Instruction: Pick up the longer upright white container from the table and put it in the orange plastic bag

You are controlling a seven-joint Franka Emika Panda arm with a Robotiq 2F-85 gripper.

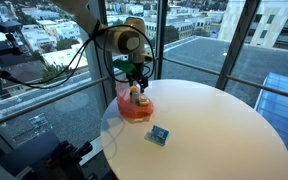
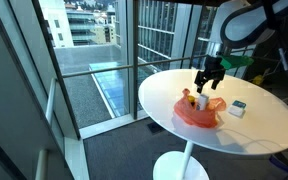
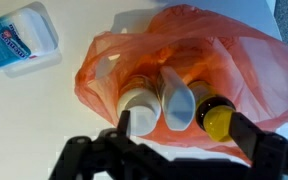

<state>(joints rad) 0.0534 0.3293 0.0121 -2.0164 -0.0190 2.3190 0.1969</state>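
The orange plastic bag (image 3: pixel 234 60) lies open on the round white table, and it shows in both exterior views (image 1: pixel 134 110) (image 2: pixel 198 112). Inside it stand a white container with a round top (image 3: pixel 139 100), a tilted white container (image 3: pixel 177 102) beside it, and a dark bottle with a yellow cap (image 3: pixel 216 120). My gripper (image 3: pixel 184 128) hovers right above the bag's mouth with its fingers wide apart, one on each side of the containers, gripping nothing. It is also seen in both exterior views (image 1: pixel 137 84) (image 2: pixel 206 84).
A small blue and white packet (image 3: pixel 19 38) lies on the table (image 1: pixel 224 130) beside the bag, also in both exterior views (image 1: pixel 160 135) (image 2: pixel 238 108). Glass walls with railings stand close behind the table. The table edge is near the bag.
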